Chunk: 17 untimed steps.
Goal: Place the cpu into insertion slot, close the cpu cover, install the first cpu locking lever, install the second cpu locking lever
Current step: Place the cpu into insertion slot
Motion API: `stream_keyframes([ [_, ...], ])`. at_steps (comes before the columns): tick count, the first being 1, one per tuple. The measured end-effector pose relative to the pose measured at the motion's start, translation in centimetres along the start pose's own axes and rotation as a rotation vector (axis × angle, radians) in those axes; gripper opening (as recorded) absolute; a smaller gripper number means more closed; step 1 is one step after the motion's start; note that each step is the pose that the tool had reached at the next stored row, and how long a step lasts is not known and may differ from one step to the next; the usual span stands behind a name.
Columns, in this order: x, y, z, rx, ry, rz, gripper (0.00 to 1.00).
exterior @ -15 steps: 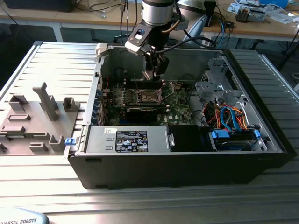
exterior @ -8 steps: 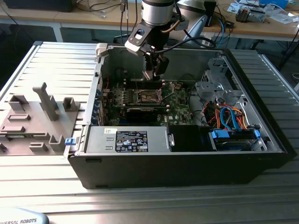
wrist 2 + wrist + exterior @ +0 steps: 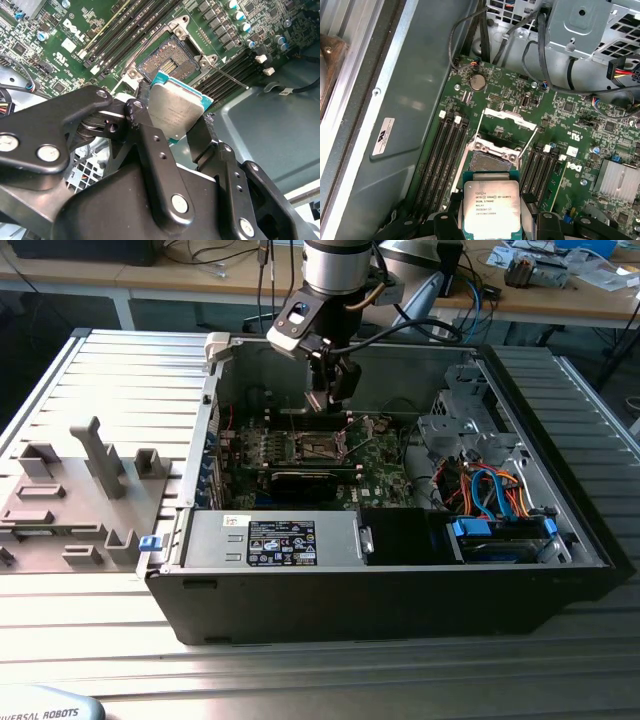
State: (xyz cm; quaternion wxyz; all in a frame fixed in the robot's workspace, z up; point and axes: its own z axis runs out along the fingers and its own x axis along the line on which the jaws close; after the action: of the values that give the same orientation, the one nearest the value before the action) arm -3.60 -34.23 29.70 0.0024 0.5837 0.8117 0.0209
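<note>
My gripper (image 3: 170,121) clamps the cpu (image 3: 491,207) — arm (image 3: 335,265) reaching down inside the open computer case (image 3: 400,590), above the insertion slot (image 3: 489,162) — ridged metal table (image 3: 110,370) beneath.

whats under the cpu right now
The open insertion slot, its dark contact field partly showing; the cpu, held by the gripper, covers the slot's near edge.

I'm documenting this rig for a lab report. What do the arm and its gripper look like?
The arm is a silver-grey cylinder with a dark band at the wrist, and cables loop beside it. The gripper is matte black: flat, rounded link bars joined by silver round-headed screws. Its fingers are narrow black bars with small holes.
</note>
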Motion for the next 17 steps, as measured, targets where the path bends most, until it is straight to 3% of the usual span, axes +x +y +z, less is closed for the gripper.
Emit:
stream_keyframes([
  [17, 0.0, 0.0, 0.0, -0.0004, -0.0009, 0.023, 0.54],
])
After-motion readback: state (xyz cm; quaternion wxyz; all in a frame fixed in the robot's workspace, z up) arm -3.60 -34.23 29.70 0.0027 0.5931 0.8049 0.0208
